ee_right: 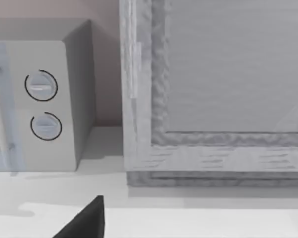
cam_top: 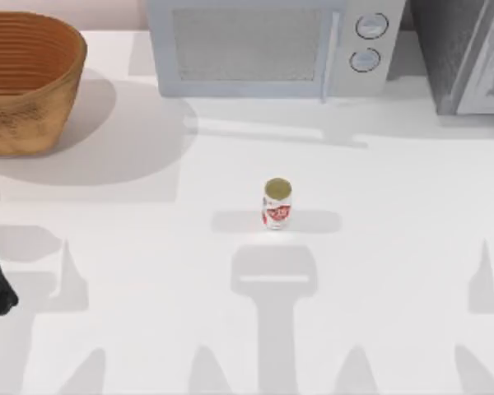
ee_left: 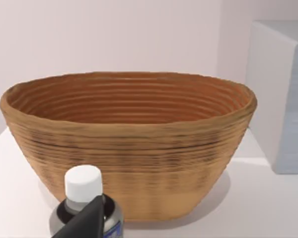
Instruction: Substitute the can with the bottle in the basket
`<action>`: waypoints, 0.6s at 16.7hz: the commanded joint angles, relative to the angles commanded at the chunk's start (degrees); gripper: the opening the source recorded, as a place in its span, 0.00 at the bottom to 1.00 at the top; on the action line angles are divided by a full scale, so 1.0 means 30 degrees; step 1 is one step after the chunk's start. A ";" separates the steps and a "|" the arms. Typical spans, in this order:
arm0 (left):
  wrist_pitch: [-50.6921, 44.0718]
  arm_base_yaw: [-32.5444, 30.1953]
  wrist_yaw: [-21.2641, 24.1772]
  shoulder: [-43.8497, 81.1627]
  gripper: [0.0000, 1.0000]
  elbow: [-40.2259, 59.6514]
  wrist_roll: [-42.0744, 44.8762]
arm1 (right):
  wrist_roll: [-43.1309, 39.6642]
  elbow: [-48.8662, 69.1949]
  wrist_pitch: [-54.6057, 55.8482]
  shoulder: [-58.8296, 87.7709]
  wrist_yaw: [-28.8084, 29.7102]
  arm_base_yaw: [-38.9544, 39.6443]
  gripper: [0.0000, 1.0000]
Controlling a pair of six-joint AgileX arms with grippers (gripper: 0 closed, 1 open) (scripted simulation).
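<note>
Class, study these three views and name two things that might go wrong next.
1. The bottle sits low before the basket; carried forward without lifting, it may hit the basket.
2. The can stands upright mid-table; a sweeping arm might topple it.

Can (cam_top: 277,205) mid-table, basket (cam_top: 25,82) far left.

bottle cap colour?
White cap on the bottle, seen best in the left wrist view.
</note>
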 joint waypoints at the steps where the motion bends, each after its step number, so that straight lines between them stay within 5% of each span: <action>1: 0.0031 -0.0058 0.0029 0.0065 1.00 0.0056 0.0008 | 0.0000 0.0000 0.0000 0.0000 0.0000 0.0000 1.00; 5: 0.0987 0.0415 0.0234 0.1257 1.00 -0.0016 0.0074 | 0.0000 0.0000 0.0000 0.0000 0.0000 0.0000 1.00; 10: 0.5788 0.2031 0.1675 0.6939 1.00 0.0158 0.0453 | 0.0000 0.0000 0.0000 0.0000 0.0000 0.0000 1.00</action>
